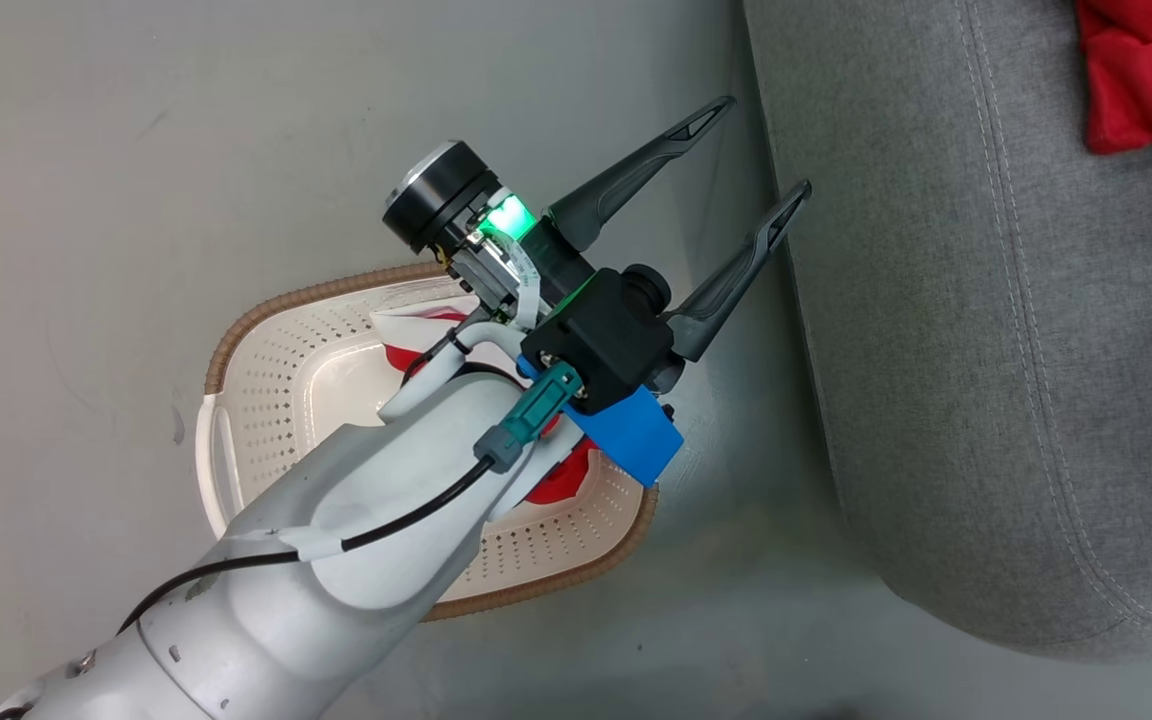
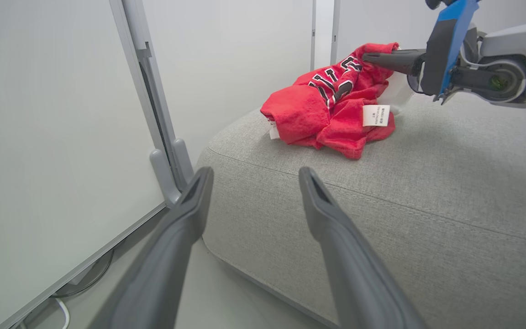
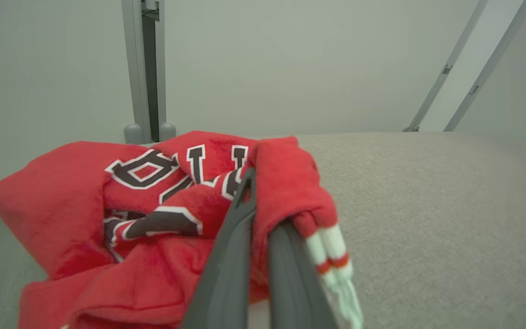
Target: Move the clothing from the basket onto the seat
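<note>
The cream basket (image 1: 266,400) sits on the floor left of the grey seat (image 1: 986,350). A red garment (image 1: 561,485) lies in the basket, mostly hidden under my left forearm. My left gripper (image 1: 765,148) hangs open and empty above the gap between basket and seat, fingers pointing at the seat's edge (image 2: 427,183). The other red garment (image 2: 331,109), with black-and-white lettering and a white tag, lies bunched on the seat. My right gripper (image 3: 263,205) is shut on a fold of it beside a striped cuff (image 3: 331,251), and its finger (image 2: 372,57) reaches into the cloth.
A white wall panel with a grey metal post (image 2: 162,137) stands close behind the seat's end. A thin white cable (image 2: 62,310) lies on the floor at the panel's foot. Bare grey floor (image 1: 136,150) spreads left of the basket.
</note>
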You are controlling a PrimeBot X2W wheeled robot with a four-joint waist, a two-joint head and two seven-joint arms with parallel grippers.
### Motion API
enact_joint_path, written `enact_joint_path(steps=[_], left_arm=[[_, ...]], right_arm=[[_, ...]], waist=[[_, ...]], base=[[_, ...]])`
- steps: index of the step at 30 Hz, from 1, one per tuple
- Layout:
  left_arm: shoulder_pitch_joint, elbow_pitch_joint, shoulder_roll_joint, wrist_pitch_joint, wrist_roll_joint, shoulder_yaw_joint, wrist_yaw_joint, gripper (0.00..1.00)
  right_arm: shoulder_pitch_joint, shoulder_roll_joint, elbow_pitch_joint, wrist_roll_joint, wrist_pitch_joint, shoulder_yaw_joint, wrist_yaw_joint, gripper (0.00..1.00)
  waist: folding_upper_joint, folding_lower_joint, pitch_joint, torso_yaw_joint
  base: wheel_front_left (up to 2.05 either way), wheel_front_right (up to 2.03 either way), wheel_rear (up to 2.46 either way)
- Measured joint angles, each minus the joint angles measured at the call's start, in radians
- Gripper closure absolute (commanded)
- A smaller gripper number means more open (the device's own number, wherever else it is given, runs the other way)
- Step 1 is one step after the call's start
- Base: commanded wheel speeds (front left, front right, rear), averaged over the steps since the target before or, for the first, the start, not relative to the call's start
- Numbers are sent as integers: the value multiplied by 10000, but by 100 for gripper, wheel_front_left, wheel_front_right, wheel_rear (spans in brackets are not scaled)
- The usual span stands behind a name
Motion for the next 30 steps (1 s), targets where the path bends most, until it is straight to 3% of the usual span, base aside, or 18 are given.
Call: enact_joint_path(steps=[4,5,6,12,22,30], left_arm=[[2,48,58,-12,-19,6,21,0],[5,67,75,-13,-23,6,40,0],[18,86,104,-13,-35,10,46,0],[311,207,151,-73,-209,50,134,0],[1359,272,121,-134,-665,548,439,0],[2577,-12,276,-134,-851,1546,715,0]], right_arm=[[93,90,336,-46,-2,-96,0,100],[102,113,345,-46,-2,-111,0,78],[116,142,343,-48,-2,-121,0,0],[701,504,8,104,-2,-280,0,0],[3342,1252,-1277,180,-2,-640,0,0],[4721,1613,-2514,267,-2,-33,0,0]], waist=[[0,0,-78,-1],[0,0,-116,-13],[0,0,-169,-28],[0,0,-698,-130],[0,-2,-2208,-44],[1,-2,-3289,221]], base=[[0,0,0],[0,0,0],[0,0,0],[0,0,0],[0,0,0],[0,0,0]])
